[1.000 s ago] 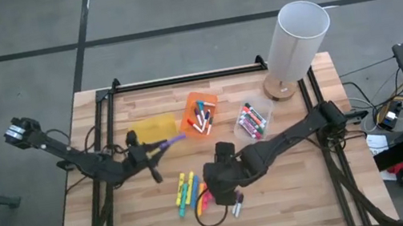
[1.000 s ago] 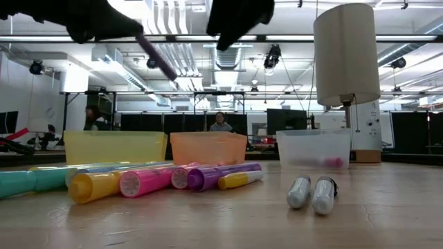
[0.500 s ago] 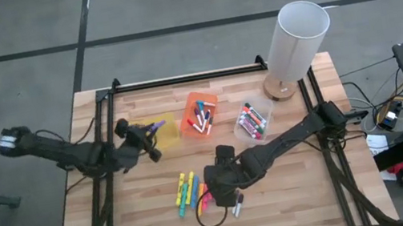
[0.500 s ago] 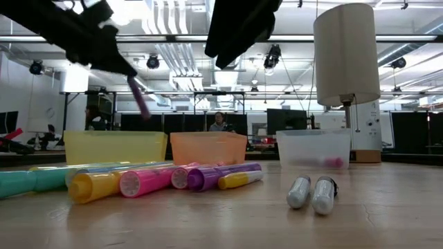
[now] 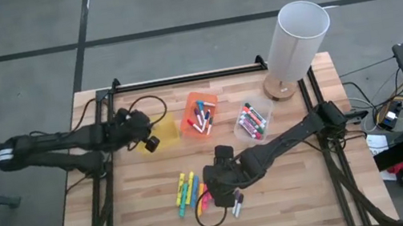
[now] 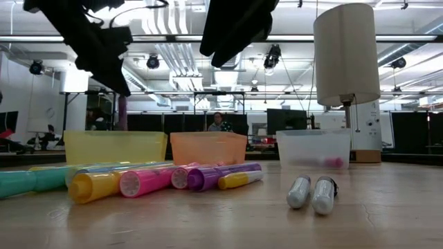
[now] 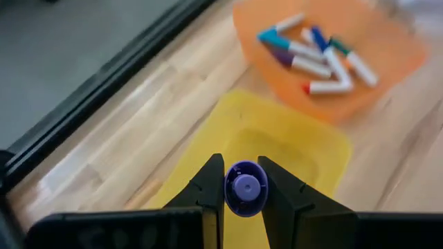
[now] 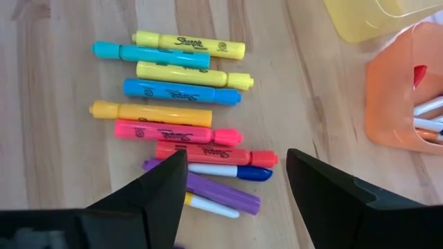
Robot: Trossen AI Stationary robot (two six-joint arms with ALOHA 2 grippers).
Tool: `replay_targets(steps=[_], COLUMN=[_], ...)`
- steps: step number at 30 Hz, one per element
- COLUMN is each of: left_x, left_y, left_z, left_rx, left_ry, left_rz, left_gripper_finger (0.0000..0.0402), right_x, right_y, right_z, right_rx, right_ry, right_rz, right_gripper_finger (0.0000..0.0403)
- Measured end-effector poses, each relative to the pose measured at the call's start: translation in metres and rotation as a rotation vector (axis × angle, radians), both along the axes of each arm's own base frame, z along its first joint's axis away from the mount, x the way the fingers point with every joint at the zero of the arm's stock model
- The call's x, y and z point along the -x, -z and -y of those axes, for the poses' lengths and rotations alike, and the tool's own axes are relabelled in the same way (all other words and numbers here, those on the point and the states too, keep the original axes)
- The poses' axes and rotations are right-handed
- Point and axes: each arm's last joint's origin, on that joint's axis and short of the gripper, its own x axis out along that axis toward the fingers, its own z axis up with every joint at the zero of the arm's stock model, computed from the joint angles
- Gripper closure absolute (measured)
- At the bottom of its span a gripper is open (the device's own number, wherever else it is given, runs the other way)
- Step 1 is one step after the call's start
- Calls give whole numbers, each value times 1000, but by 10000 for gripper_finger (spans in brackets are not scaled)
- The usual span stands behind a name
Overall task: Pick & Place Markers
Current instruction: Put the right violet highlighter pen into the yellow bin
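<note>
Since a second ago the left gripper [image 7: 242, 188] has swung from the middle of the table back over the shallow yellow plastic bin [image 5: 162, 127], and the purple capped marker [image 7: 243, 187] clenched between its dark fingers now points down into that bin instead of slanting out over the boards; in the low view the marker [image 6: 122, 112] hangs upright just above the bin's rim [image 6: 115, 146]; the right gripper [image 8: 235, 181] has hardly shifted, hovering with its jaws spread wide and holding nothing above the loose row of highlighter markers [image 8: 180, 124] lying side by side on the light wooden table [image 5: 294, 187], yellow, blue, orange, pink, red and purple among them; two silver-grey markers [image 6: 311, 192] lie apart from that row, nearer the low camera; the orange plastic bin [image 5: 200, 115] just beside the yellow one holds several white-bodied markers with coloured caps, and the clear plastic bin [image 5: 254, 119] next to it holds more, dark and red; a tall white cylindrical lamp [image 5: 296, 45] stands on a round wooden base at the table's far right corner.
</note>
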Motion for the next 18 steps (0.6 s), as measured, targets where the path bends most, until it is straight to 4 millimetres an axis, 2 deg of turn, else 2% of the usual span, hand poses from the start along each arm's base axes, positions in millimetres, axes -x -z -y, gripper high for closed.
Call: replay_targets(steps=[8, 14, 18], left_x=[-20, -40, -49], left_y=[8, 22, 29], left_z=[-8, -8, -9], left_rx=[17, 72, 72], left_ry=[36, 173, 195], left_rz=[-311, -434, -483], left_gripper_finger=[344, 344, 336], right_x=[-2, -2, -2], right_y=[-1, -1, -1], right_z=[-1, -1, -1], right_rx=[-11, -11, -11], right_ry=[2, 2, 2], right_rz=[25, 25, 24], right_gripper_finger=[167, 165, 168])
